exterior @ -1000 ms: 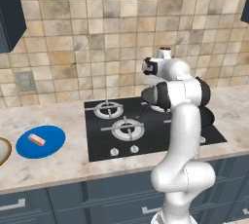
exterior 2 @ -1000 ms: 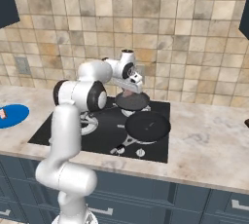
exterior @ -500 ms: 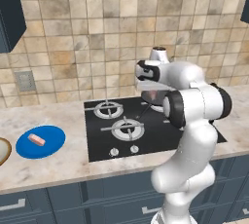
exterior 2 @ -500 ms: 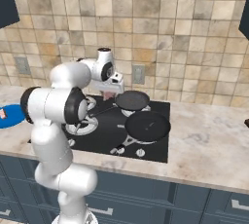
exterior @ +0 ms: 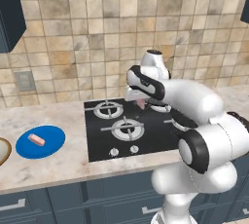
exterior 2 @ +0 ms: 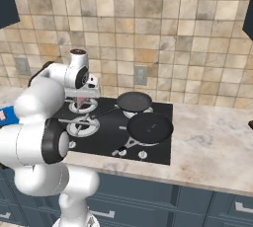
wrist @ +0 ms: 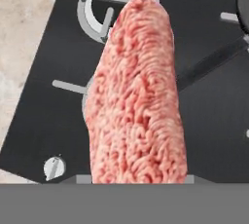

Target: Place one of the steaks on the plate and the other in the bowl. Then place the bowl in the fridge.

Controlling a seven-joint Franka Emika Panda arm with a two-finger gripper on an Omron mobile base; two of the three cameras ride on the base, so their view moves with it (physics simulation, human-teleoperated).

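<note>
One steak (wrist: 138, 106) hangs in my gripper (exterior: 139, 99), which is shut on it above the black stove (exterior: 121, 142), over its back burners. The held steak shows as a small pink tip (exterior: 140, 104) under the hand, and again in the right base view (exterior 2: 80, 102). The other steak (exterior: 36, 140) lies on the blue plate (exterior: 48, 145) on the counter left of the stove. The bowl (exterior: 2, 151) peeks in at the left edge beside the plate. A corner of the plate (exterior 2: 7, 116) appears at the far left of the right base view. The fridge is out of view.
Two dark pans (exterior 2: 134, 101) (exterior 2: 149, 127) sit on the stove's right burners. A tiled wall with an outlet (exterior 2: 141, 75) stands behind. Bare marble counter (exterior 2: 212, 147) stretches right of the stove. Dark blue drawers (exterior: 58, 196) run below.
The arm has swung leftward across the stove, carrying the steak from over the right-hand pans to the back left burners. The grip has not changed.
</note>
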